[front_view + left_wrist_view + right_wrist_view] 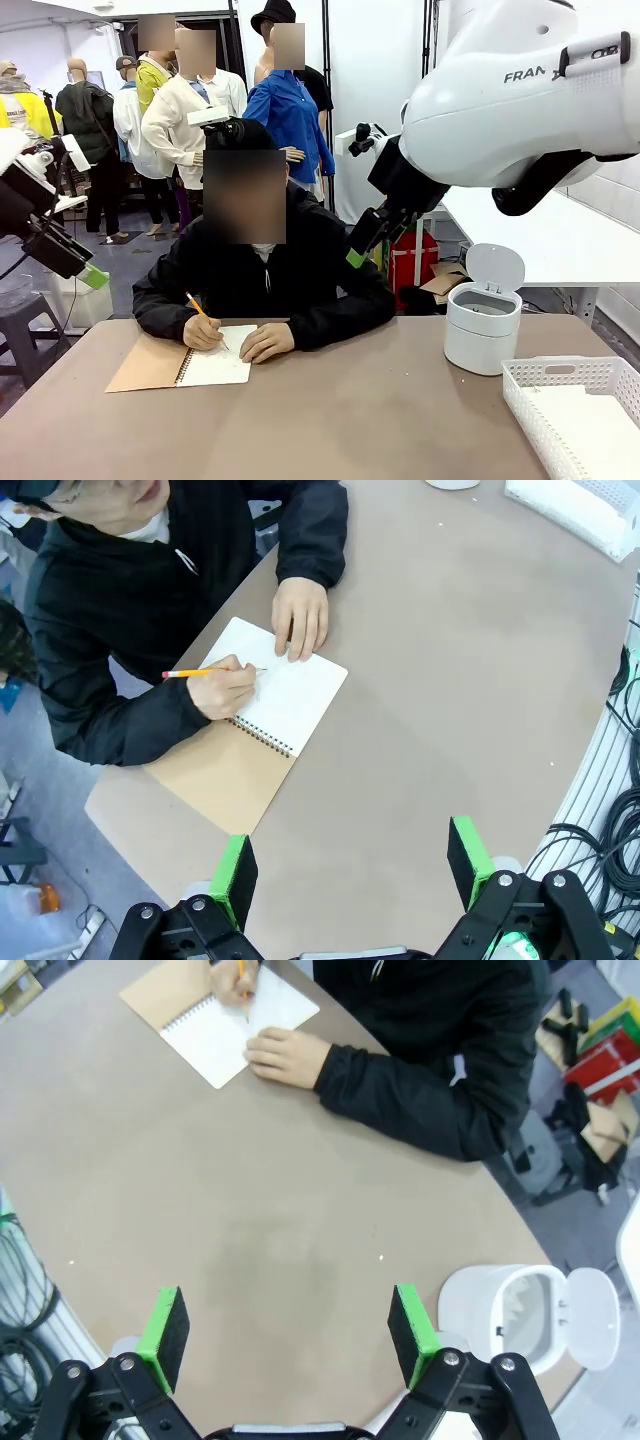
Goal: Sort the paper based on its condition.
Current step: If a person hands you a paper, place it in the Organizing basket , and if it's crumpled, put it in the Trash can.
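Observation:
Loose white paper is in view only in the basket at the right. The person across the table writes with a yellow pencil (pixel 200 671) on the white page of an open spiral notebook (pixel 215 367) with a brown cover, the other hand (pixel 285 1057) resting flat on the page. My left gripper (pixel 352 865) hangs open and empty high above the table's near left side, and appears raised at the left edge (pixel 88 270) in the front view. My right gripper (pixel 288 1332) is also open and empty, held high over the table's right half (pixel 357 252).
A small white bin (pixel 483 328) with its lid flipped up stands at the right, also seen from above (pixel 525 1310). A white lattice basket (pixel 575 395) sits at the near right corner. Bare brown table (pixel 350 410) lies between notebook and bin.

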{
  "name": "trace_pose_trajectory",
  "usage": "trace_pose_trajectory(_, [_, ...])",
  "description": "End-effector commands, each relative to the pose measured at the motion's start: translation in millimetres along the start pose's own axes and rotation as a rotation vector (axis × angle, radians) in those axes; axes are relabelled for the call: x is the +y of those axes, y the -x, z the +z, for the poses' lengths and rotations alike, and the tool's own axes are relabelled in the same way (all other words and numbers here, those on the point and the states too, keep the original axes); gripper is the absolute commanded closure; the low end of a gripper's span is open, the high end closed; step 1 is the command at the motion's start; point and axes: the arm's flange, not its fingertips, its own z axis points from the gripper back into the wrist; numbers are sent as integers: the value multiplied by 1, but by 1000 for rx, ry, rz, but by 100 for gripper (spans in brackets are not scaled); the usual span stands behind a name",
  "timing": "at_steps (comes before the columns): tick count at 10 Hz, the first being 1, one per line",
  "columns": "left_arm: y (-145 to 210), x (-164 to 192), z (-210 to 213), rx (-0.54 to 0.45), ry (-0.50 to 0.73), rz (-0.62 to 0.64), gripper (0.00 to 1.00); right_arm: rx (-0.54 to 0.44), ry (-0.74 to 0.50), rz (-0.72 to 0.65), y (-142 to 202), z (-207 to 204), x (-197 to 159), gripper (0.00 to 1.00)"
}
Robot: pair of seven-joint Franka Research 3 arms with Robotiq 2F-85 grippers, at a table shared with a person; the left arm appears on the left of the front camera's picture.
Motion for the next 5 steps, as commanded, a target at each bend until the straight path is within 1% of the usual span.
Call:
trace_pose_trajectory(1, [5,3,11,6,-23,-29,0,-10,21,18,-4,6,-4,0])
trace_pose_trajectory(5, [4,1,23,13,-54,-41,0,-24,39,10,-9,12,-10,0])
